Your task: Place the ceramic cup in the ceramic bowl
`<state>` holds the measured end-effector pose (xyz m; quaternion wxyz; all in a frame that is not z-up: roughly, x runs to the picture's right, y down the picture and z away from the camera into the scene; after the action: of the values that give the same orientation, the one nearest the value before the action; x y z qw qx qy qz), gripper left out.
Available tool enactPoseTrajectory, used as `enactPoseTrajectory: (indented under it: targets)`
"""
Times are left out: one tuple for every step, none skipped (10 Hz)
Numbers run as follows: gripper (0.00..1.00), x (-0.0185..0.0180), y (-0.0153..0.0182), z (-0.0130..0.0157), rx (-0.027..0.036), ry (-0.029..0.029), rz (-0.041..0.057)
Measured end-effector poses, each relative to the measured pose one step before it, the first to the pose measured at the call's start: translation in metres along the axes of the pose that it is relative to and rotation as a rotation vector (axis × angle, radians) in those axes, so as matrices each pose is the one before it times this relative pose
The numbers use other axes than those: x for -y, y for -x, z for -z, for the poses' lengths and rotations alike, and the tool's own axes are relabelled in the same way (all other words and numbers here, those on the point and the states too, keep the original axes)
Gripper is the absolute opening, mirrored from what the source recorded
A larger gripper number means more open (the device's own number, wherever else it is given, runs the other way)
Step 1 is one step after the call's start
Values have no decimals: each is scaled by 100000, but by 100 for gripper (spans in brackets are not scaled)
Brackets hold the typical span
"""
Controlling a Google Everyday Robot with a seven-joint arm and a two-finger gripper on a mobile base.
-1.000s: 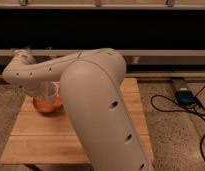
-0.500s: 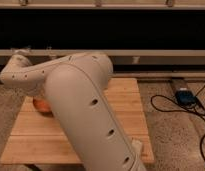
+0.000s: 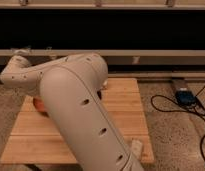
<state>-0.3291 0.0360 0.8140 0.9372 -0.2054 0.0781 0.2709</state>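
My large pale arm fills the middle of the camera view and reaches left over the wooden table. Only an orange-red sliver of the ceramic bowl shows at the table's left, under the forearm. The ceramic cup is hidden. My gripper is out of view, past the wrist end of the arm at the far left, and I cannot see whether it holds anything.
A small dark red item peeks out beside the arm at the table's back. A pale flat piece lies at the front right corner. A blue device with black cables lies on the floor at right. A dark wall runs behind.
The arm has swung closer to the camera and further across the table. It now covers most of the orange bowl, which showed more fully a second ago.
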Motion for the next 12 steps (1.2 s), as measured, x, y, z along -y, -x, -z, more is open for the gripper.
enactPoseTrajectory:
  targets:
    - [80, 85, -160, 354, 661, 973, 528]
    - [80, -74, -160, 418, 689, 1067, 819]
    - [80, 13, -216, 348, 533, 802, 708]
    - [80, 86, -420, 567, 867, 1064, 1115]
    - [80, -101, -331, 622, 1266, 1647, 966]
    - [80, 350, -367, 707, 1294, 1108, 167]
    - [80, 491, -475, 834, 1791, 2367, -681]
    - [80, 1023, -638, 732, 2120, 2843, -1841]
    - [80, 808, -506, 407, 1249, 1681, -1453]
    - [80, 1026, -642, 435, 1470, 2145, -1785]
    - [80, 127, -186, 319, 1657, 3366, -791]
    - [80, 385, -379, 111, 734, 3723, -513]
